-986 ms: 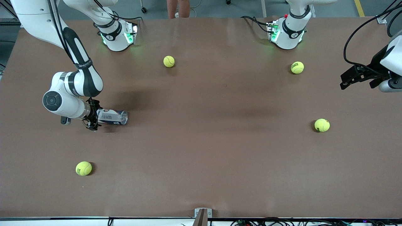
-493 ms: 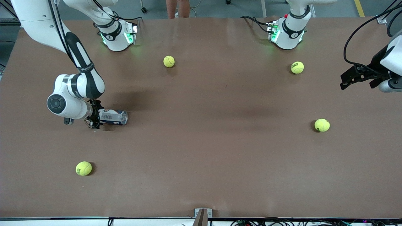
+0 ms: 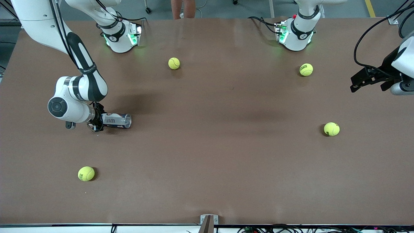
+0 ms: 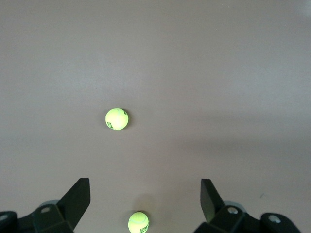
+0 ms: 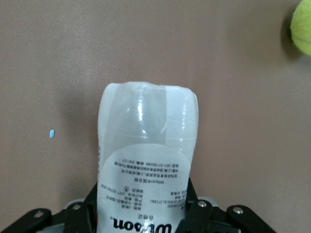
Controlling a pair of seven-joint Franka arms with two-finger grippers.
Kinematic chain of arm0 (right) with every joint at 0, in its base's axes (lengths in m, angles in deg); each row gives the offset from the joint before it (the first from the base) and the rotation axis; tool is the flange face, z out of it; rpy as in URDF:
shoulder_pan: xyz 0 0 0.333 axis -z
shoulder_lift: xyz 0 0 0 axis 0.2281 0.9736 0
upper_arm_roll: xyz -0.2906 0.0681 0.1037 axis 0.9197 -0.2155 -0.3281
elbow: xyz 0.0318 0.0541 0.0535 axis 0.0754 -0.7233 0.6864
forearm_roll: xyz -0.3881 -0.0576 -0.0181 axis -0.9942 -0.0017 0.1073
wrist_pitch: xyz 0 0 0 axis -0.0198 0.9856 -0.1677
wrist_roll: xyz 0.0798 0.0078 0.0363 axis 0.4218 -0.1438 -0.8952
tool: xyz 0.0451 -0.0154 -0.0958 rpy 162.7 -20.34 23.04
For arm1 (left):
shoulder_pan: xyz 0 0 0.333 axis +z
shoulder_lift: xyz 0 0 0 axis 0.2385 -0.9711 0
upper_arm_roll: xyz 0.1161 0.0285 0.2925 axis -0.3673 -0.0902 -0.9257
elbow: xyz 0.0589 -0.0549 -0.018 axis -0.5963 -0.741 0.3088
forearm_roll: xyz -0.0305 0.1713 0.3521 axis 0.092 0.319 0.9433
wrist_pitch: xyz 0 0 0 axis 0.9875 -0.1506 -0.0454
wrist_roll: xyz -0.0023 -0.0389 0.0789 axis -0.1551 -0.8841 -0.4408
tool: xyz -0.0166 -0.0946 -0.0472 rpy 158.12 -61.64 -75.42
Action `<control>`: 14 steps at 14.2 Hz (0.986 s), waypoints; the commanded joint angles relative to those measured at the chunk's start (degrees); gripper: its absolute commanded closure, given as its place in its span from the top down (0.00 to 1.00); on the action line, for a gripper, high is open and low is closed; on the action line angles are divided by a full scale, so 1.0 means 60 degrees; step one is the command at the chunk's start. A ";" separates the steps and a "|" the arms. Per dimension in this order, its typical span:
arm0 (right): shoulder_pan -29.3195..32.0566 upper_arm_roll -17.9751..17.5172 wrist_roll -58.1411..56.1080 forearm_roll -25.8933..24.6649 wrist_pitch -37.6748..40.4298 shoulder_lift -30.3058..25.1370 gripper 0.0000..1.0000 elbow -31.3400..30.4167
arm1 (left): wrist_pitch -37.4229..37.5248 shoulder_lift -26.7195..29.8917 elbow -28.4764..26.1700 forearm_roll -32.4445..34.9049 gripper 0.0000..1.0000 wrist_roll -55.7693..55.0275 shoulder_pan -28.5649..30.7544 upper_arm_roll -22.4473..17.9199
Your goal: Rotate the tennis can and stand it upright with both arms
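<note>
Front view: one tennis can (image 3: 117, 120), four tennis balls (image 3: 174, 63).

We see right gripper (image 3: 97, 121) clamping lying tennis can (image 3: 116, 120) | left gripper (image 3: 360, 81) waiting over counter (image 3: 207, 155)

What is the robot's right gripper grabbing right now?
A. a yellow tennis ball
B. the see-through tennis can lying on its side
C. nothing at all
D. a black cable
B: the right gripper is shut on one end of the tennis can, which lies on its side on the table; the right wrist view shows its fingers pressed against the can's label.
</note>
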 commanded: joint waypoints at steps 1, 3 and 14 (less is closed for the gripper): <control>-0.0031 -0.0129 0.0063 -0.0080 0.0045 -0.0034 0.65 -0.0042 | 0.0086 0.0102 0.0005 0.0102 1.00 -0.0020 0.0022 0.0030; -0.0207 -0.0158 0.0121 0.0023 0.0060 -0.0034 0.66 0.0030 | 0.0101 0.0102 0.0005 0.0116 1.00 -0.0006 0.0023 0.0029; -0.1684 -0.0818 0.1613 0.0931 0.1347 -0.0093 0.66 0.1464 | 0.0101 0.0102 0.0005 0.0116 1.00 0.0097 0.0037 -0.0014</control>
